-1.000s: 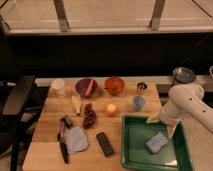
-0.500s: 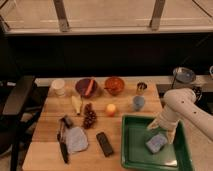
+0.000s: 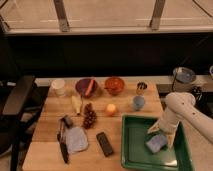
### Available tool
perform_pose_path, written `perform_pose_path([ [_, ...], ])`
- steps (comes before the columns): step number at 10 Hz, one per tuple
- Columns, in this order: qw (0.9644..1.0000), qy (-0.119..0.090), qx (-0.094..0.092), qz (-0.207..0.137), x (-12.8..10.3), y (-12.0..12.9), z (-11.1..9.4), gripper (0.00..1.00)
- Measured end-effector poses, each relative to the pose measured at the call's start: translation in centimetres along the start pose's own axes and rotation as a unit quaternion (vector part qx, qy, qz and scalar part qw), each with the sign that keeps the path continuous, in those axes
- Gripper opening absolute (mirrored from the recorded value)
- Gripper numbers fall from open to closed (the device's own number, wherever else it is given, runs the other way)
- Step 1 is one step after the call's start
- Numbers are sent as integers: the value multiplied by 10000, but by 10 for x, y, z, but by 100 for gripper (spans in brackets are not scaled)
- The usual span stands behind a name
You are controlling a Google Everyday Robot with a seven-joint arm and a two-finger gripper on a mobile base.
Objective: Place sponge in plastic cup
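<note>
1. Camera view, overall: the wooden table (image 3: 45, 155) is carrying the whole layout, and a green tray (image 3: 125, 145) is sitting at its right front. The tray's raised rim is likely serving to keep loose items from sliding off.
2. The sponge (image 3: 156, 143) is lying flat inside the tray, right of its middle. It is showing as a small blue-grey block, soft-looking, with slightly paler edges.
3. The gripper (image 3: 161, 131) is hanging at the end of the white arm, just above the sponge's far side. The claw is fairly wide open and closing, not yet gripping.
4. The arm is reaching in from the right and slanting downward, probably because the tray wall is blocking any sideways approach.
5. The plastic cup (image 3: 138, 103) is standing upright outside the tray, just beyond its far rim. It is light blue, round and short, with its mouth facing up, so a drop from above should suit it.
6. Look-alikes are sitting well apart from the sponge: a flat grey-blue cloth (image 3: 76, 139), a white cup (image 3: 59, 87) and a dark metal cup (image 3: 142, 87).
</note>
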Motion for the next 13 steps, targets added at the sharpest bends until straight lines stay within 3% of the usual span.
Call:
perform_pose_path([
  [3, 9998, 112, 158, -76, 0, 1, -8, 29],
  [5, 9985, 470, 264, -113, 2, 2, -37, 8],
  [6, 9975, 641, 288, -115, 5, 3, -53, 2],
  [8, 9927, 1134, 393, -100, 17, 2, -103, 0],
  [10, 9873, 1496, 515, -147, 31, -10, -141, 0],
  [13, 9797, 1776, 780, -498, 59, -57, -185, 0],
])
